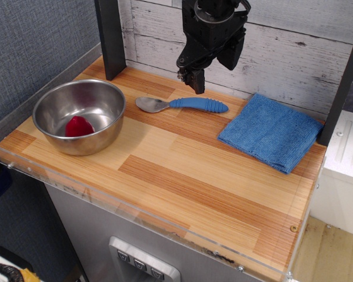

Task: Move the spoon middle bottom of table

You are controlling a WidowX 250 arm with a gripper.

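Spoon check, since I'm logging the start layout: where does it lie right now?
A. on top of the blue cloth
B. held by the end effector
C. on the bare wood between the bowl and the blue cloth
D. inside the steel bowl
C: the spoon lies flat on the table, between the steel bowl and the blue cloth.

A lab mock-up of a kitchen: a striped wooden counter (182,176) edged with a clear acrylic rim (135,218), a whitewashed plank backdrop (294,47) behind its far edge, and grey fabric panels (29,47) along its left edge.
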